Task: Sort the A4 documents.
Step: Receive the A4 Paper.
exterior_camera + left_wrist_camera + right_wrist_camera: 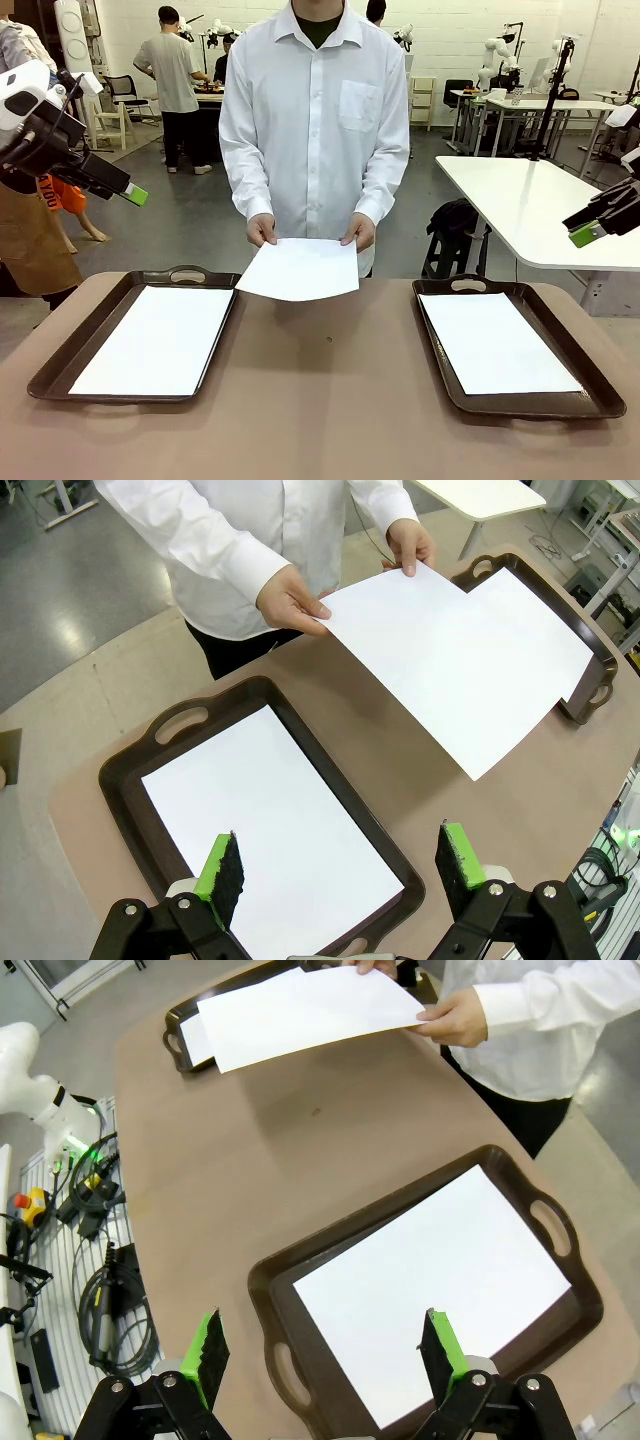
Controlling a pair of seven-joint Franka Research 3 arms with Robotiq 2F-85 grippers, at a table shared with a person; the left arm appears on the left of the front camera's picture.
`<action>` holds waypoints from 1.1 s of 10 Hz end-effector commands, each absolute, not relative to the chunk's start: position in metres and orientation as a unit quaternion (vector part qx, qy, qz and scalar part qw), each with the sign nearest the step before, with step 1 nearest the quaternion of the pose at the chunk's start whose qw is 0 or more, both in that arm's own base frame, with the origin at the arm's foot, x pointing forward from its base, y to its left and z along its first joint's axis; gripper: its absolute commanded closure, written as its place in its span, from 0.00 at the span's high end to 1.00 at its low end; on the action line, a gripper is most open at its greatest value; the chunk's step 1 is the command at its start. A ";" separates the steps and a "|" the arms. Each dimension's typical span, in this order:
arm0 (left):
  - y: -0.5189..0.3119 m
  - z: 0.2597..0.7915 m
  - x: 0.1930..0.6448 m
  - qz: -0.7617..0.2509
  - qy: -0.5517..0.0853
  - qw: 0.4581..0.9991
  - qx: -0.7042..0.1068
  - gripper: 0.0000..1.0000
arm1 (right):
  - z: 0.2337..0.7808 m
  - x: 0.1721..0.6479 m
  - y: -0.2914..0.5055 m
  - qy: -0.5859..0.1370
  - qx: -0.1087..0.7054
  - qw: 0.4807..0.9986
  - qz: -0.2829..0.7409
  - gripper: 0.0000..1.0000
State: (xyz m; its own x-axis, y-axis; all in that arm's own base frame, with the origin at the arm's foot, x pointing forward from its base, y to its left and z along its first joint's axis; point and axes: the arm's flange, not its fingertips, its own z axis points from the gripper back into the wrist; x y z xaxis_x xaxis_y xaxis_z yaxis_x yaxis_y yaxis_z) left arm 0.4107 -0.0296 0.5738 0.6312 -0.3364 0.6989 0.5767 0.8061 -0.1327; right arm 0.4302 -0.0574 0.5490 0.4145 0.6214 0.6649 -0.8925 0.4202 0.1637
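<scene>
Brown table carries two trays, each holding a sheet. A person holds another sheet above the far edge (unsupported, floppy). Both grippers, left and right, hang wide open, empty. Risk: pinching thin paper may crumple it.

Two brown trays on table

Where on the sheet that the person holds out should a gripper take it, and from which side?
The sheet is held at its far corners by both hands, its near edge free above the table. Probably pinch that near edge, coming from the robot's side with jaws level.
</scene>
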 end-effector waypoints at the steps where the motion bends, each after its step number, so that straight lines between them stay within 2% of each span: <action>1: -0.030 0.574 0.410 -0.258 -0.343 0.887 -0.172 1.00 | 0.550 0.430 -0.056 -0.263 0.257 0.802 0.471 1.00; 11: -0.030 0.574 0.410 -0.258 -0.343 0.887 -0.172 1.00 | 0.550 0.430 -0.056 -0.263 0.257 0.802 0.471 1.00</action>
